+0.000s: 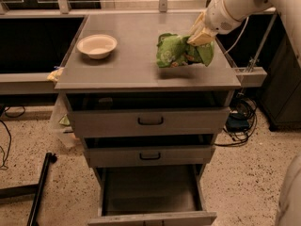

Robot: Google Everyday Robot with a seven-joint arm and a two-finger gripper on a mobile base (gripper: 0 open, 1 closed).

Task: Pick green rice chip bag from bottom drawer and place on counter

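Note:
The green rice chip bag (175,51) is crumpled and sits at the right side of the counter (131,65), touching or just above its surface, with a shadow under it. My gripper (199,39) comes in from the upper right on a white arm and is opening at the bag's upper right corner. The bottom drawer (150,192) is pulled out below the other two, and its grey interior holds nothing that I can see.
A white bowl (97,45) stands at the counter's left. The two upper drawers (150,121) with black handles are slightly open. Cables (237,121) lie on the floor at the right, a black metal leg (37,192) at the left.

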